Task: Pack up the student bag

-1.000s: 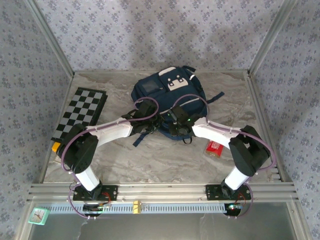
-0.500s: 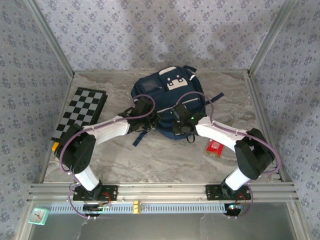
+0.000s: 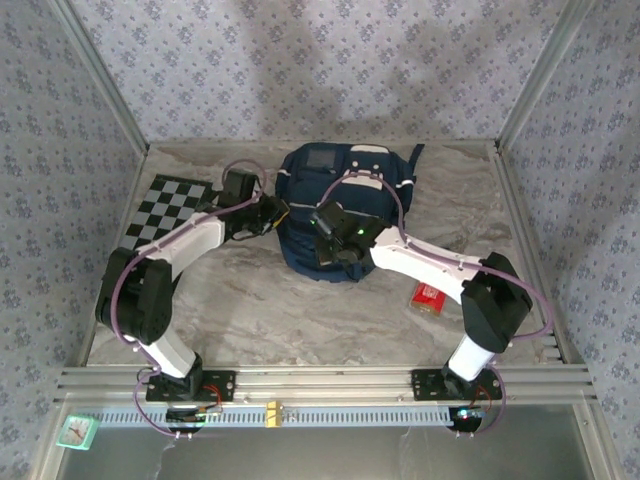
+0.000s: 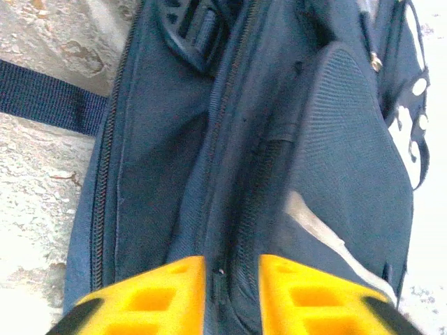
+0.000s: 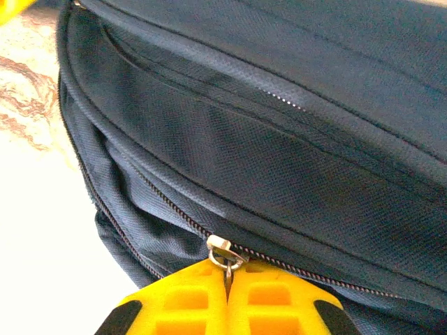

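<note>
Right end effector [image 5: 228, 283] pinches zipper pull [image 5: 225, 251]; left end effector [image 4: 230, 283] narrowly open, not gripping bag [image 4: 160, 174]. Pull may slip, or bag drags.

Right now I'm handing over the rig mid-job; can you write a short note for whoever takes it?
Left gripper: jaws slightly parted over the student bag side seam, gripping nothing.
Right gripper: shut on a zipper pull at the bag's near edge.
The bag sits mid-back on the table; that zipper looks closed.
Done: nothing visibly packed.
Left: open the zipper, then load the chessboard and red box, both on the table.
</note>
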You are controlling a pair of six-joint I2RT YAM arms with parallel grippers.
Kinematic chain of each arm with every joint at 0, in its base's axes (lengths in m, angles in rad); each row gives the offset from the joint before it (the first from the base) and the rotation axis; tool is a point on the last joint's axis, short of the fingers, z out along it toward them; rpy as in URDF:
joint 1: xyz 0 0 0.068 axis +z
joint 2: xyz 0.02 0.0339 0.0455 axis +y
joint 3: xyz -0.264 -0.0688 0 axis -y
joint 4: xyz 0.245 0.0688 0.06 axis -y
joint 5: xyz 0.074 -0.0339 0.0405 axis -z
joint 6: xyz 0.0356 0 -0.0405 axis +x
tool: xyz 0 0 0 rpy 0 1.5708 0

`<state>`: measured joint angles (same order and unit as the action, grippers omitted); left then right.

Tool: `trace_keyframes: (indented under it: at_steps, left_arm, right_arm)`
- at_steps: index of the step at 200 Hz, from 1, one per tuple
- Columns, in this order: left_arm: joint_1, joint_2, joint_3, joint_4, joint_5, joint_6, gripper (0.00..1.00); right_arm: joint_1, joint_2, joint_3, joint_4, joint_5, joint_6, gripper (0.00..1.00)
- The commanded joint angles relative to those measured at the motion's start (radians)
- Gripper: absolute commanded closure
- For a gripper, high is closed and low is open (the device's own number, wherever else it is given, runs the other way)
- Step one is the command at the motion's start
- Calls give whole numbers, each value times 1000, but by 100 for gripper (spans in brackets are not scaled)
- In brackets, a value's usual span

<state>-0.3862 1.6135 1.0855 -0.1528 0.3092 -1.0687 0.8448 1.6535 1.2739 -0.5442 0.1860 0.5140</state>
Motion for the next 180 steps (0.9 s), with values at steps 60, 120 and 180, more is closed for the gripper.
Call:
trace_keyframes:
  at_steps: [60,120,180]
  left_arm:
    - [-197,-116,-207,209,-36,-372,51]
    - [-287,39,-112,220,-134,-474,63]
    - [-281,22,-98,154,-243,-442,88]
  right_arm:
    - [4,-1,-31,56,-37,75,100]
    - [8,-3,-56,84,-35,89,100]
    - [14,-22,-61,53,28,79,100]
